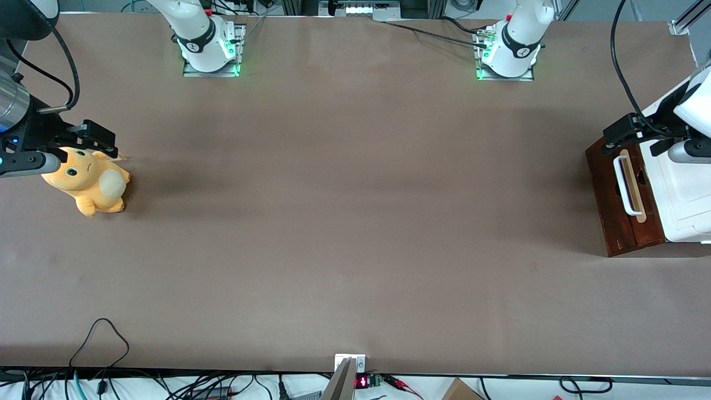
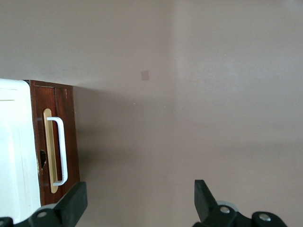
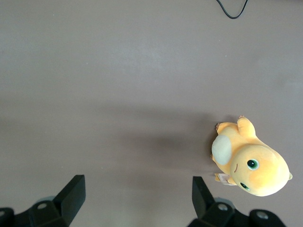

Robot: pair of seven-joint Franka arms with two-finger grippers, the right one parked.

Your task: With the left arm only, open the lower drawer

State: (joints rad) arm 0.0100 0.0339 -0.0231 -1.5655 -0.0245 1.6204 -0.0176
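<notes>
The pincer (image 1: 625, 133) hangs released, its two black fingers (image 2: 71, 205) spread wide and grasping nothing, near the cabinet's corner that lies farther from the front camera, at the working arm's edge of the surface (image 1: 355, 222). In the wrist view the fingers sit apart from the handle (image 2: 60, 150), touching nothing. The arm (image 1: 691, 119) reaches over the bare surface just beside the drawer front, probably so the pincer can drop in front of the drawer and meet the handle from above.

The drawer (image 1: 611, 205) looks shut, its front flush with the cabinet, facing the middle of the surface, which leaves it free room to slide out. That front is dark reddish-brown wood with a slight sheen; a pale rounded strip (image 1: 633, 186) runs along it, and over the strip arches the handle, a slim white loop (a shape made for a finger to hook). The surface is a matte brown sheet.

At the parked arm's edge lies a plush toy (image 1: 89, 180), soft, yellow-orange, well apart from the drawer.
</notes>
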